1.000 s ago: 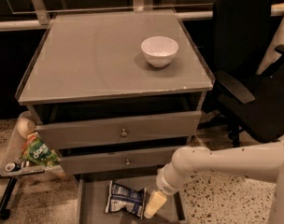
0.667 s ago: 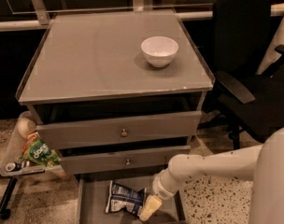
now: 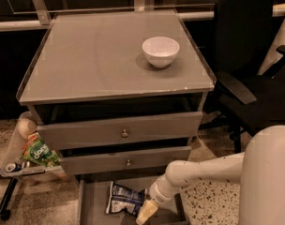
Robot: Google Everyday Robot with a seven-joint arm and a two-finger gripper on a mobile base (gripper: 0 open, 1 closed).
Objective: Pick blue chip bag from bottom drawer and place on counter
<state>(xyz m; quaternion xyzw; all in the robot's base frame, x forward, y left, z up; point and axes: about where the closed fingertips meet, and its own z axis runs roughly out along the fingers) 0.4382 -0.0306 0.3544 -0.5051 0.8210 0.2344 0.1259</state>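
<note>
The blue chip bag (image 3: 123, 199) lies crumpled on the floor of the open bottom drawer (image 3: 93, 203), below the two knobbed drawers. My gripper (image 3: 146, 212) reaches down into the drawer at the bag's right edge, on a white arm coming in from the lower right. Its cream fingers touch or nearly touch the bag's right side. The counter (image 3: 100, 60) is the broad grey top of the cabinet, above.
A white bowl (image 3: 161, 51) stands on the counter at the right. A green snack bag (image 3: 38, 153) sits on a tray left of the cabinet. A black office chair (image 3: 255, 74) stands to the right. The floor is speckled terrazzo.
The gripper has moved left and lower in the drawer, closer to the bag's right edge. The bag has not moved.
</note>
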